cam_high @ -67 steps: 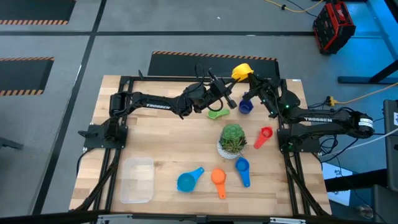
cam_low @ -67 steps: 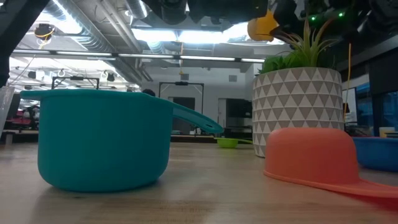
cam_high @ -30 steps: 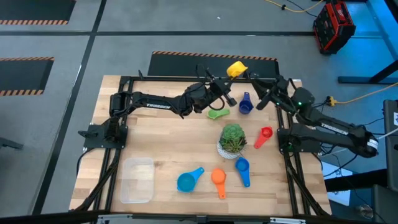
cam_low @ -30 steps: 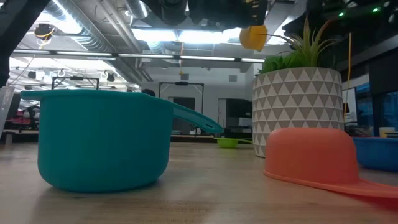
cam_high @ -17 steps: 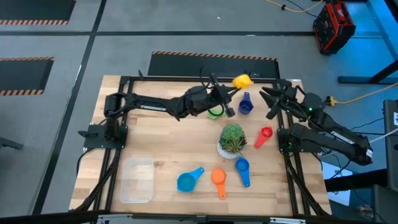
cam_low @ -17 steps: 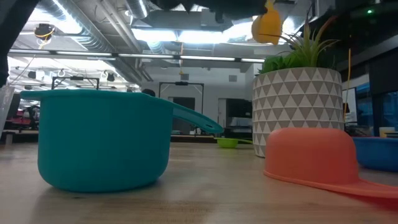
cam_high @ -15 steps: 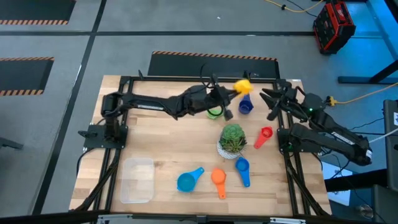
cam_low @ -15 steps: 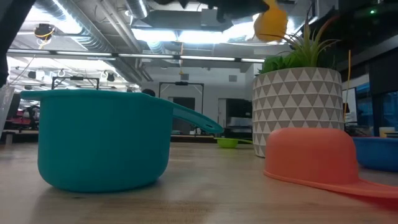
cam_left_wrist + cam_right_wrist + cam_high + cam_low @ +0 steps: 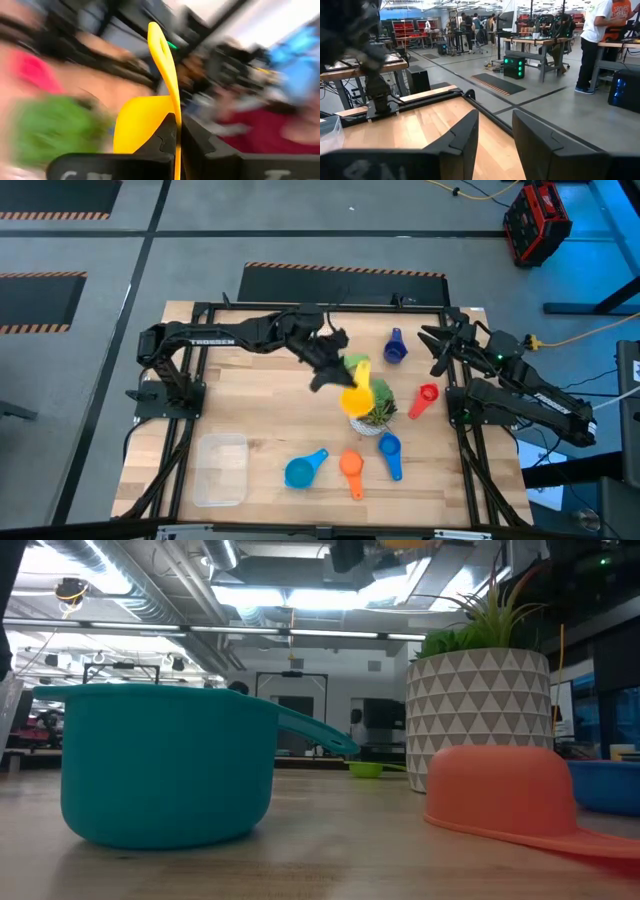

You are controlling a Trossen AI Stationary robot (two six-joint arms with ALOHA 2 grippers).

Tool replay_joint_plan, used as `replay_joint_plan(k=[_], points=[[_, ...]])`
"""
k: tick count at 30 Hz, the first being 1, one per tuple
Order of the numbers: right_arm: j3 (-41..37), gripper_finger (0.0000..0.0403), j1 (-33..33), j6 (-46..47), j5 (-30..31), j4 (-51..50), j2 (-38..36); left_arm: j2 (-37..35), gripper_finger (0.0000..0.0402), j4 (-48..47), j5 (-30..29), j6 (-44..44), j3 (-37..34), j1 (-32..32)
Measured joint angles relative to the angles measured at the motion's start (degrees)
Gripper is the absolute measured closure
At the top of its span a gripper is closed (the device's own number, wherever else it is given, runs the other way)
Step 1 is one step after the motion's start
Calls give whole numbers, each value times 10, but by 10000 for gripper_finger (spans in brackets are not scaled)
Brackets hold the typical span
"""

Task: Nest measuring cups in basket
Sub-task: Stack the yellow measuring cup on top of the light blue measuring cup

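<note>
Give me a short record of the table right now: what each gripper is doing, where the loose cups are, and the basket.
left gripper: shut on yellow measuring cup, above the potted plant
right gripper: open, empty, by the table's right edge
loose cups: dark blue, red, blue, orange, teal, light green
basket: holds no cups

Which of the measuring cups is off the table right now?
The yellow cup: the left gripper has its jaws shut on the rim, carrying it above the potted plant. The others all lie on the table, including the teal and orange ones.
</note>
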Motion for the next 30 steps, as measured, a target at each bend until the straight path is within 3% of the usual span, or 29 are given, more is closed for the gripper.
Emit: replay_joint_plan(k=[3, 18, 30], points=[[0, 279, 0, 0, 0, 0, 0, 0, 398, -25, 75, -28, 0, -8], [0, 279, 0, 0, 0, -1, 0, 11, 398, -186, 111, 26, 0, -86], [0, 279, 1, 0, -5, -2, 1, 89, 398, -202, 237, 102, 0, -132]])
